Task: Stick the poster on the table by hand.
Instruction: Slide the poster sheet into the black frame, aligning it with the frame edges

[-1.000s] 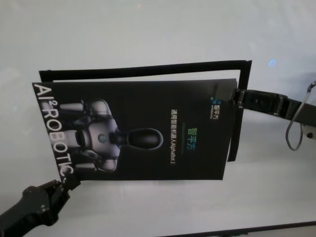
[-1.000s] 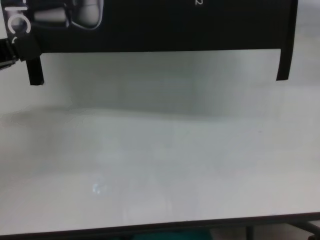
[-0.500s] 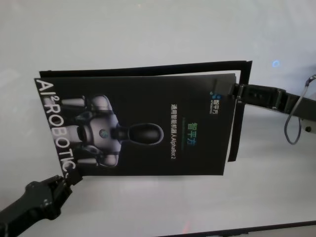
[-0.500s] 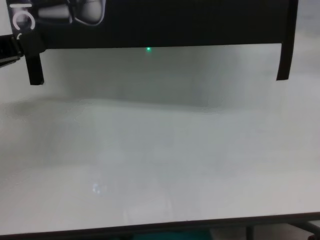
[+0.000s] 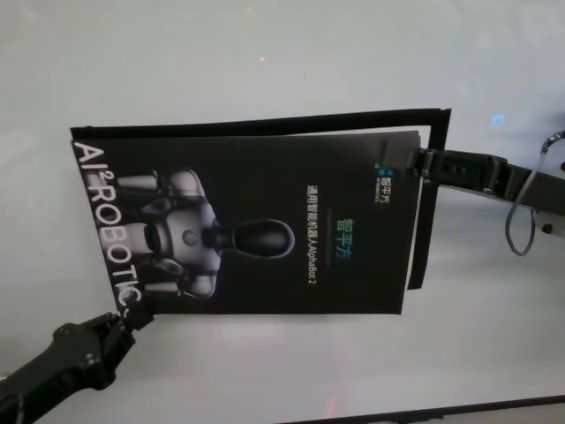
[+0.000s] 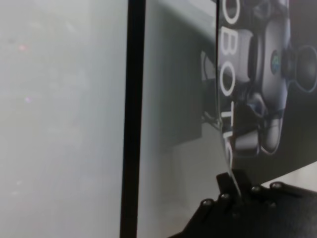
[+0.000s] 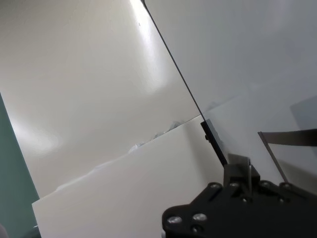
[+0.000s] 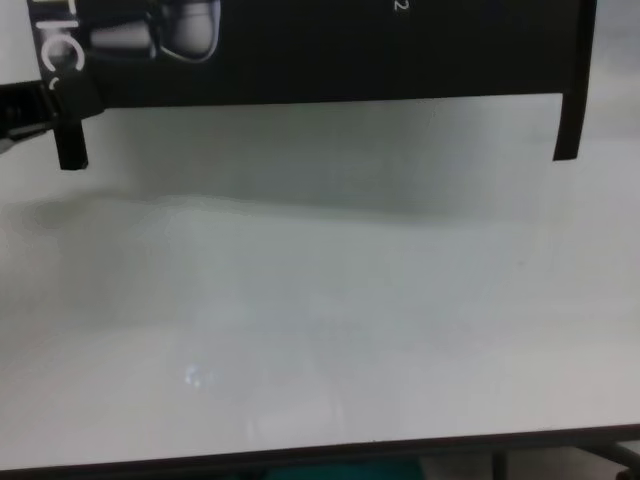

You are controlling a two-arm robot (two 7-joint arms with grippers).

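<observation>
The poster (image 5: 256, 225) is a black glossy sheet with white lettering and a grey-white robot picture, held over the white table (image 5: 265, 53). My left gripper (image 5: 132, 316) is shut on its near left corner; in the left wrist view the gripper (image 6: 233, 187) pinches the sheet's edge by the lettering on the poster (image 6: 267, 74). My right gripper (image 5: 415, 164) is shut on the poster's right edge near the far corner. In the right wrist view it (image 7: 241, 167) grips a thin sheet seen edge-on. In the chest view the poster's near edge (image 8: 320, 60) hangs above the table (image 8: 320, 300).
Narrow black strips lie on the table around the poster: one along the far side (image 5: 265, 124), one down the right side (image 5: 422, 238). Their ends show in the chest view (image 8: 70, 145) (image 8: 568, 125). A grey cable loop (image 5: 521, 221) hangs from my right arm. The table's near edge (image 8: 320, 452) is dark.
The poster's left end has shifted a little to the right, toward the strips, with my left gripper moving along with it. My right gripper has edged slightly up and left.
</observation>
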